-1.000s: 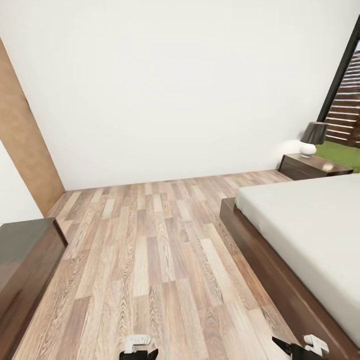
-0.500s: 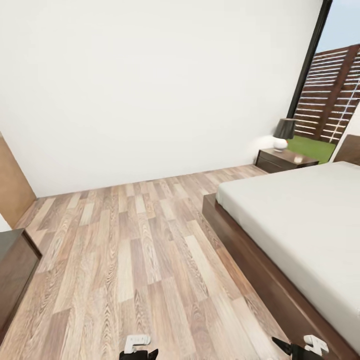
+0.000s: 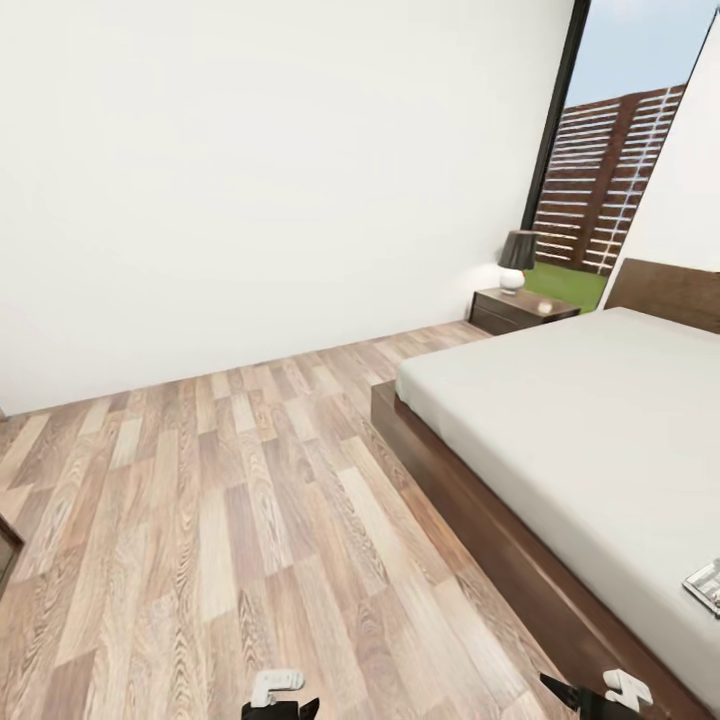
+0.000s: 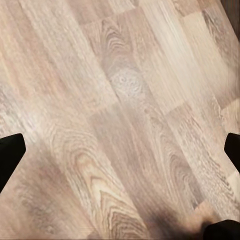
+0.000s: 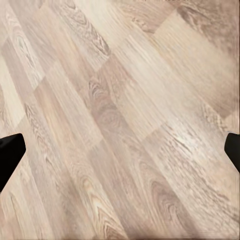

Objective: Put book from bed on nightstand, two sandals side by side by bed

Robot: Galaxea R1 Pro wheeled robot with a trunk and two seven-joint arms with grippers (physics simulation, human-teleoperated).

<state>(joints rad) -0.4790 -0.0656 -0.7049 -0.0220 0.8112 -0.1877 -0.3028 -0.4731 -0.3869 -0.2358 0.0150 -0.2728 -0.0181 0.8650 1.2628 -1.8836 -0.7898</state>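
The bed (image 3: 600, 440), a light-grey mattress on a dark wood frame with a headboard, takes up the right of the head view. A thin flat book (image 3: 706, 586) lies on the mattress near its near edge, cut off by the picture's right border. One dark nightstand (image 3: 520, 308) stands beyond the bed by the window. The sandals are out of view. My left gripper (image 3: 278, 700) and right gripper (image 3: 600, 692) hang low over the plank floor. In the wrist views the left gripper (image 4: 120, 150) and right gripper (image 5: 120, 150) are open with only bare planks between the fingertips.
A black-shaded lamp (image 3: 517, 255) stands on the nightstand. A tall dark-framed window (image 3: 600, 190) is behind it. A corner of a dark cabinet (image 3: 5, 545) sits at the far left. Wood floor (image 3: 250, 480) stretches between the white wall and the bed.
The camera has swung to the right: bed, nightstand and window slid left in the picture, the headboard and the book came into view, and the left cabinet almost left it. Both grippers hold their pose.
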